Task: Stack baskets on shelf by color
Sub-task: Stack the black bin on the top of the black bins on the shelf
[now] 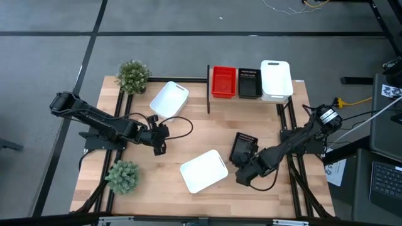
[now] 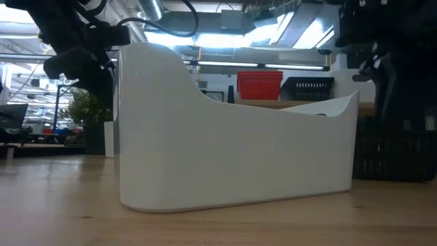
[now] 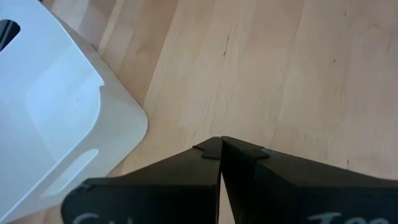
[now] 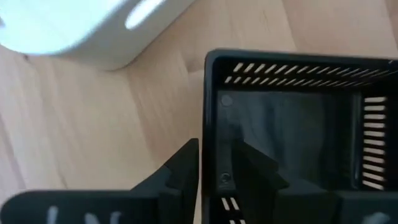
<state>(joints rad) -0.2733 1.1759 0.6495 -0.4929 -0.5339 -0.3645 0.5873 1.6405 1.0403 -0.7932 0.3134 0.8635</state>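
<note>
The shelf (image 1: 298, 82) at the table's far side carries a red basket (image 1: 223, 81), a black basket (image 1: 249, 83) and stacked white baskets (image 1: 276, 79). One white basket (image 1: 169, 99) lies left of the shelf and another (image 1: 203, 169) near the front. A black mesh basket (image 1: 243, 148) sits on the table at mid-right. My right gripper (image 4: 214, 149) is open, with one finger inside and one outside that basket's wall (image 4: 212, 118); small gaps show on both sides. My left gripper (image 3: 221, 146) is shut above bare wood, beside a white basket's corner (image 3: 62, 118).
Two small green potted plants stand at the table's left, one far (image 1: 132, 75) and one near (image 1: 123, 176). Cables run across the table from both arms. The front white basket (image 2: 239, 150) fills most of the low view. Bare wood lies between the two arms.
</note>
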